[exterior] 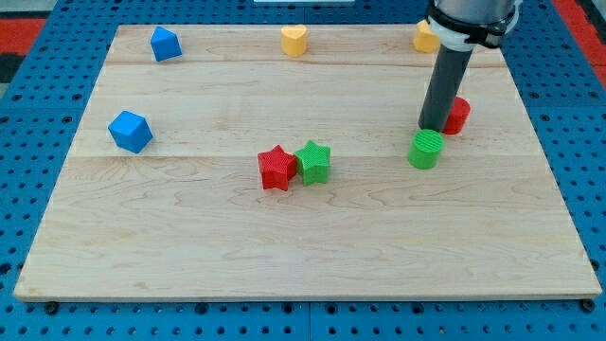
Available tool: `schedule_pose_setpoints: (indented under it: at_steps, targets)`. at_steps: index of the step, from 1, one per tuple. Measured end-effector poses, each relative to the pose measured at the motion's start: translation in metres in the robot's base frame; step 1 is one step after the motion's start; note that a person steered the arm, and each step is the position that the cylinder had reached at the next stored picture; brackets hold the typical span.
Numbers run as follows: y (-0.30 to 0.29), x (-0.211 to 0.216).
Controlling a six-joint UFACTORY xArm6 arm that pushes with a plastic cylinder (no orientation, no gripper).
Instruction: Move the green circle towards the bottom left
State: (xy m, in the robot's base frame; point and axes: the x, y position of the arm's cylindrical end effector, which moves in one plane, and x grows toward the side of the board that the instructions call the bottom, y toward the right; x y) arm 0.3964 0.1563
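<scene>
1. My tip is a bare rod with nothing to open or close; it rests on the board just beyond the green circle, on its far-right side.
2. That placement suits a push toward the near left, I judge.
3. A red block sits just right of the rod.
4. The red star and green star, touching, lie left, near the likely path.
</scene>
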Motion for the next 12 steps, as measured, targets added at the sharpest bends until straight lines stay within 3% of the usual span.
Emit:
schedule_pose_setpoints:
  at_steps: [4, 8, 12]
  targets:
    - [-0.024, -0.008]
    - [-0.008, 0.052]
    - [0.010, 0.059]
